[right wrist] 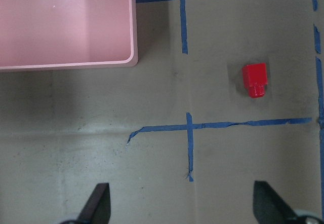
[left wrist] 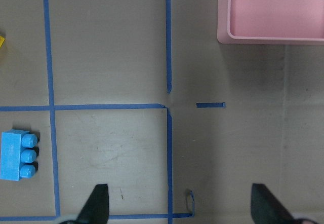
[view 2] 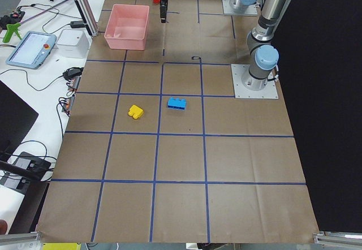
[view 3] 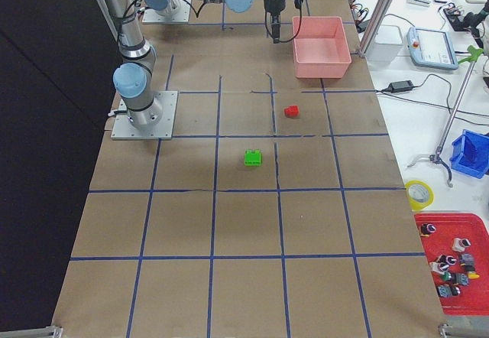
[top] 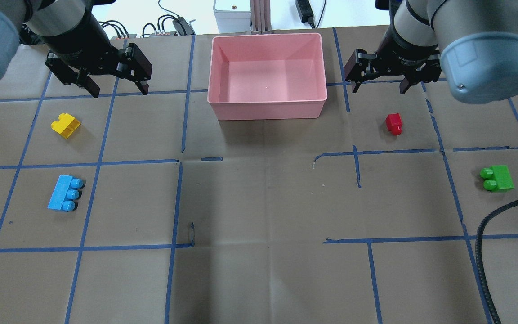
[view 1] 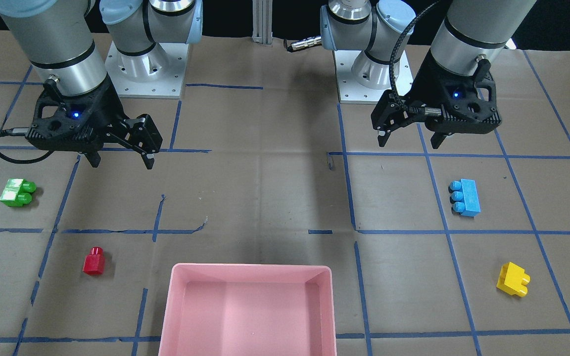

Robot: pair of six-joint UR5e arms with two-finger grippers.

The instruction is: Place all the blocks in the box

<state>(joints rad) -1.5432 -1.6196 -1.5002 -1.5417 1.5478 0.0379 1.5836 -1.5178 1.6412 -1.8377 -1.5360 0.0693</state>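
Note:
The pink box stands empty at the table's far middle; it also shows in the front view. All blocks lie on the brown paper, outside the box. The yellow block and light-blue block lie on the left. The red block and green block lie on the right. My left gripper is open and empty, hovering nearer to me than the yellow block. My right gripper is open and empty, nearer to me than the red block. The light-blue block shows in the left wrist view.
Blue tape lines grid the paper. The two arm bases are bolted at the robot's side. Beyond the table edge lie a tablet, cables and a red parts tray.

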